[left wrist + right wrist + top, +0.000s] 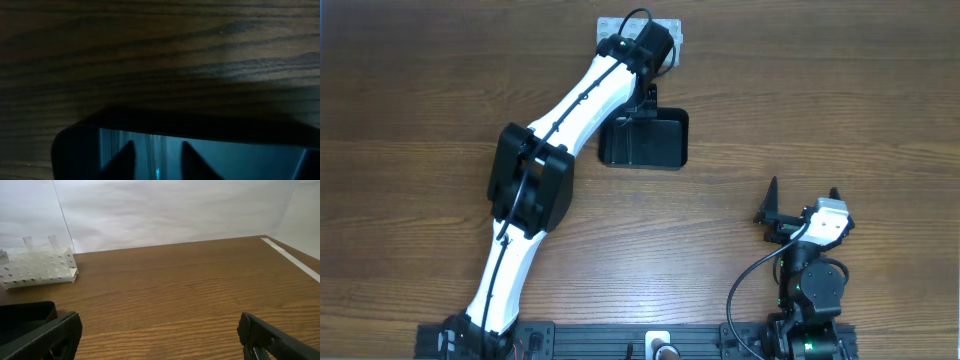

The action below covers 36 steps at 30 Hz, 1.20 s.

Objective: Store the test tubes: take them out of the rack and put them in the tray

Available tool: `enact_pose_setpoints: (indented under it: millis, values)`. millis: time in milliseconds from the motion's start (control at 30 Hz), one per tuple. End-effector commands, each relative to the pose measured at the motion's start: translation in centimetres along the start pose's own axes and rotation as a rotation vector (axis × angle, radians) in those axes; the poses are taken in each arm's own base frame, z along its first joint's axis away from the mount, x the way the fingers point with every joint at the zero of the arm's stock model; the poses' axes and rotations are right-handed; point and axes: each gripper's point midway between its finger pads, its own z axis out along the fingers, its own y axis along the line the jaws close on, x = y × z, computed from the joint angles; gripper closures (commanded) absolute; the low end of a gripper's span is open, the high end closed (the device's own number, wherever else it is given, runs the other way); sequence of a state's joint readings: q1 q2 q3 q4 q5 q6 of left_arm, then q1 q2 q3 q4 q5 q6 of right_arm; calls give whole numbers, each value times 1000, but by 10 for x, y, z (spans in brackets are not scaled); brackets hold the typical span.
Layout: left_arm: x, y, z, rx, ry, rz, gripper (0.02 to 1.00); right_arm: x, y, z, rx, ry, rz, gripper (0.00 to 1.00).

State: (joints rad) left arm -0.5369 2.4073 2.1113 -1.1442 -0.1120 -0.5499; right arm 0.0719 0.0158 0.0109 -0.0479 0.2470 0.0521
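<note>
I had the left pincer (157, 145) over the far edge of the black tray (150, 120). The tray lay on the table (820, 80), just on the near side of the white rack (607, 30). The two fingers of this pincer stood only a little apart. Between them I saw pale upright streaks, which I took for a clear test tube (154, 152) just let go in the tray, though I was not fully sure of it. In the rack, two other tubes (28, 242) stood upright. The right pincer (803, 196) was spread wide and held nothing, well apart from the tray at the near right of the table.

In my judgement such a tube is light, stiff, smooth and easy to break. I would take it by the upper part that stands out of the rack, with a soft squeeze. Then I would pull it straight up and lay it down low in the tray, so that it does not drop or roll.
</note>
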Motion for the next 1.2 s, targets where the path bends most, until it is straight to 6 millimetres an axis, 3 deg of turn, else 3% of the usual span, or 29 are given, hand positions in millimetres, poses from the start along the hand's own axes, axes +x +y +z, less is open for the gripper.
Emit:
enact_pose_setpoints:
  millis: [33, 167, 233, 333, 400, 500, 600, 733, 900, 1033, 1200]
  values:
    - [-6, -4, -25, 33, -42, -5, 614, 1, -3, 0, 17, -2, 7, 9]
    - [-25, 5, -90, 49, -191, -25, 441, 1, -3, 0, 17, -2, 6, 7]
    - [-35, 15, -136, 53, -301, -45, 332, 1, -3, 0, 17, -2, 6, 7]
    - [-46, 36, -201, 59, -465, -94, 305, 1, -3, 0, 17, -2, 6, 7]
    - [-54, 57, -247, 61, -599, -107, 191, 1, -3, 0, 17, -2, 6, 7]
    - [-66, 79, -295, 74, -788, -47, 40, 1, -3, 0, 17, -2, 6, 9]
    - [-72, 111, -332, 89, -999, -45, 18, 1, -3, 0, 17, -2, 6, 7]
    - [-55, 157, -339, 153, -1178, -62, 18, 1, -3, 0, 17, -2, 7, 7]
    - [-3, 208, -307, 212, -1303, -59, 23, 1, -3, 0, 17, -2, 6, 9]
    - [47, 227, -277, 157, -1320, -19, 20, 1, -3, 0, 17, -2, 6, 7]
    - [98, 235, -250, 133, -1356, -19, 20, 1, -3, 0, 17, -2, 6, 9]
